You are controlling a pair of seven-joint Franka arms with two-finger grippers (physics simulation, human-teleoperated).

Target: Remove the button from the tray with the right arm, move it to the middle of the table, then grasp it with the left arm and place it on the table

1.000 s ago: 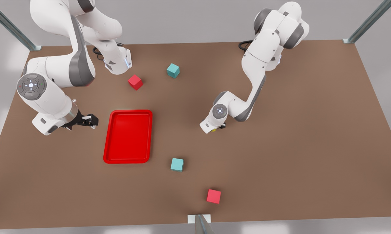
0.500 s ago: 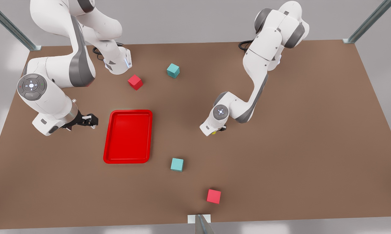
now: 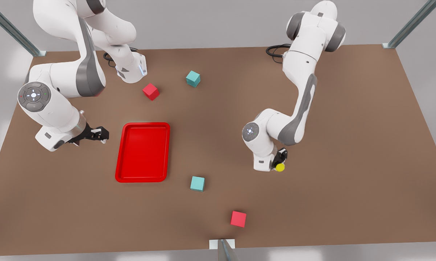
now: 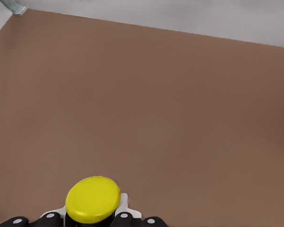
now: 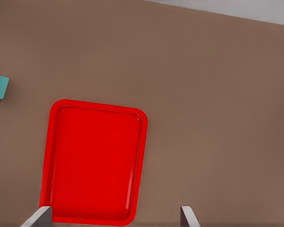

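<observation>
Item: tiny dark grey button with round yellow cap (image 3: 279, 167), pinched in the left claw (image 3: 281, 161), out toward the middle of the large matte brown tabletop (image 3: 348, 145), with bare surface on every side. In the left wrist view the cap (image 4: 93, 199) sits between the pale fingertips (image 4: 49, 217).

Item: bright red shallow tray with raised rim (image 3: 143, 152), lying toward the edge at the front view's left, nothing in it.

Item: right claw (image 3: 99, 133), fingers spread, hovering just beside the tray's outer long side; this arm waits. Its pale fingertips (image 5: 38, 218) frame the tray (image 5: 92, 161).

Change over the last second: the left arm swung the button nearer the tabletop's near edge and away from the tray.

Other: teal cube (image 3: 197, 183) near the tray's corner.
</observation>
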